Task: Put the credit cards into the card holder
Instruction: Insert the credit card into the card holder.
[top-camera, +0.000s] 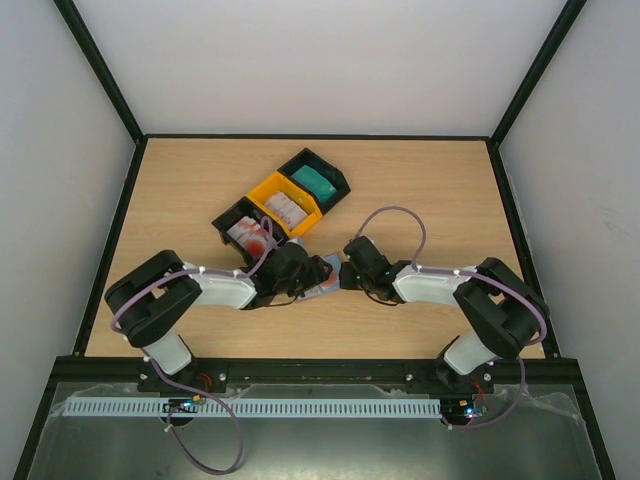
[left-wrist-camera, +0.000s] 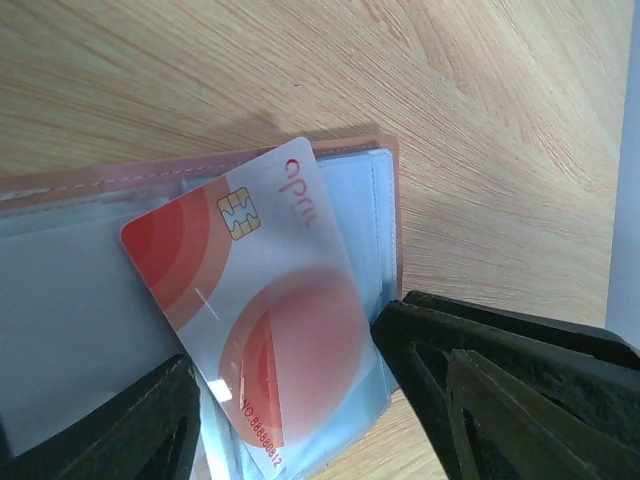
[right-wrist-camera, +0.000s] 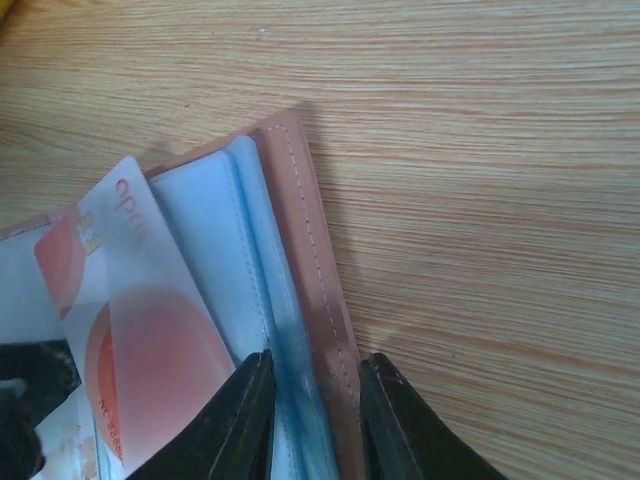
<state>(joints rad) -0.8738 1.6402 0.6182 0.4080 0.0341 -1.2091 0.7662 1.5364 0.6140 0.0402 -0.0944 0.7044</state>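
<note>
- Three bins stand in a slanting row on the table (top-camera: 440, 190), just beyond the grippers. The left black bin (top-camera: 224, 216) holds red-and-white cards (top-camera: 250, 236), the yellow bin (top-camera: 266, 186) holds pale cards (top-camera: 287, 208), and the right black bin (top-camera: 341, 181) holds teal cards (top-camera: 318, 181).
- The left arm (top-camera: 215, 288) has its wrist just beside the left black bin.
- Seen from above, the two gripper heads cover most of the holder (right-wrist-camera: 295, 210), which lies between them on the near middle of the table.
- The holder lies open, with its pale blue pockets up. Its stitched pink edge runs straight away from the right gripper (right-wrist-camera: 315, 365).
- One red-and-white card (left-wrist-camera: 255, 300) lies face up on the pockets.
- The card's long axis points away from the left gripper (left-wrist-camera: 285, 345), with the chip end far and the numbered end near.
- The card sits askew to the holder, and its far corner overlaps the pink border.
- The card's near half looks hazy, and I cannot tell whether a clear pocket covers it.
- The left gripper's fingers (left-wrist-camera: 500, 390) stand wide apart, one at each long edge of the card. I cannot tell whether they pinch it.
- The right gripper's fingers (right-wrist-camera: 245, 420) stand close together, slightly open astride the holder's edge, with the pink cover and a blue leaf between them.
- Both arms fold with their elbows out toward the table's sides. The left forearm and the right arm's (top-camera: 430, 285) forearm angle inward.
- The grippers are low over the table, face each other and nearly meet.
</note>
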